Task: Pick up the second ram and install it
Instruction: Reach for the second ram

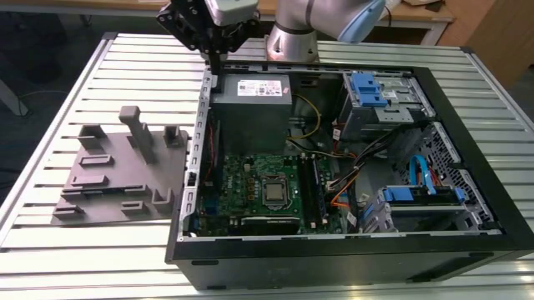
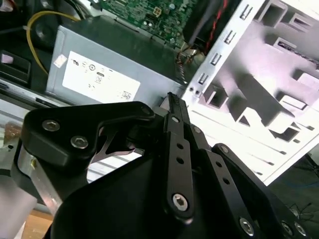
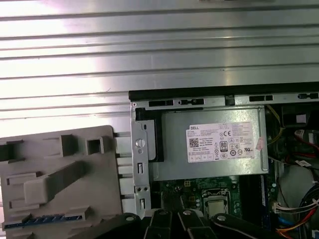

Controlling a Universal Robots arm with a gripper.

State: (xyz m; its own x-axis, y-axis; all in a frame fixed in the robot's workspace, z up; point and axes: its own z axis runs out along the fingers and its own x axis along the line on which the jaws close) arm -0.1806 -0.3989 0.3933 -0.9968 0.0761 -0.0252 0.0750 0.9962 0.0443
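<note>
Grey moulded plastic, blocky with raised posts and sunken channels, forms the holding fixture (image 1: 117,169) on the ribbed aluminium table (image 1: 125,69). It sits at the exterior view's left, just beside the open black computer case (image 1: 334,259). The first wrist view adds a detail the exterior view leaves vague: the second ram (image 3: 37,219) is a slim blue strip lying lengthwise in a channel near one corner of the fixture, apart from the gripper. In the exterior view the gripper (image 1: 215,65) hangs over the case's edge next to the grey sheet-metal power supply (image 1: 250,119). Its jaws are drawn together with nothing between them. The second wrist view shows this close up, with matt black links studded with bright screw heads narrowing to one thin tip. That view also catches a yellow cable (image 2: 31,45) looping past the power supply. A white label (image 3: 222,142) on the power supply carries black print, a barcode and a row of small marks, sharpest in the first wrist view. Beyond the power supply lies the green motherboard (image 1: 250,181) with its square metal processor socket (image 1: 276,190). The exterior view alone takes in the blue plastic drive latches (image 1: 364,87) and a blue flat cable (image 1: 417,172) on the case's far side.
</note>
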